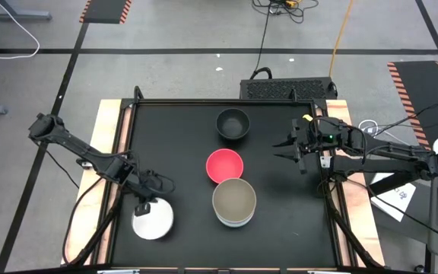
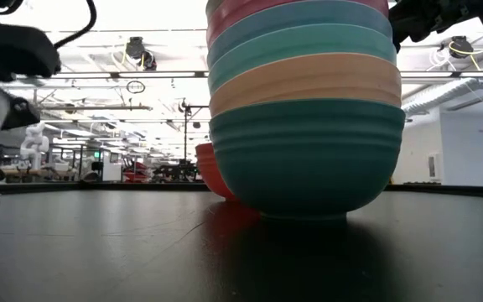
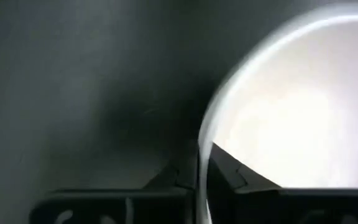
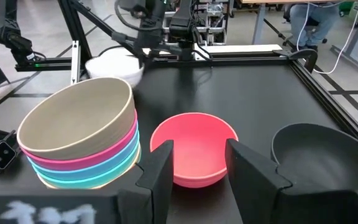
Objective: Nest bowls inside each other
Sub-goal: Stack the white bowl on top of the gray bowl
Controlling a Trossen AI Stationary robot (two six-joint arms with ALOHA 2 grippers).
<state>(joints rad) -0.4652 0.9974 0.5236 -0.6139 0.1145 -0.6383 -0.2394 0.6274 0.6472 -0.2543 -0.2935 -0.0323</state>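
The left tool (image 1: 144,207) is clamped shut on the rim of the white bowl (image 1: 153,221), which sits on the black worktop (image 1: 173,144) well to the left of the stack of nested bowls (image 1: 234,202). The red bowl (image 1: 225,165) sits just behind the stack and the black bowl (image 1: 233,123) farther back. The right tool (image 1: 289,149) hovers right of the red bowl, its fingers parted and empty.

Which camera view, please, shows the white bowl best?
The high view: the whole white bowl shows at the table's left front, the left hand shut on its rim. The left wrist view shows only a blurred rim, the right wrist view a distant part, the low view an edge.
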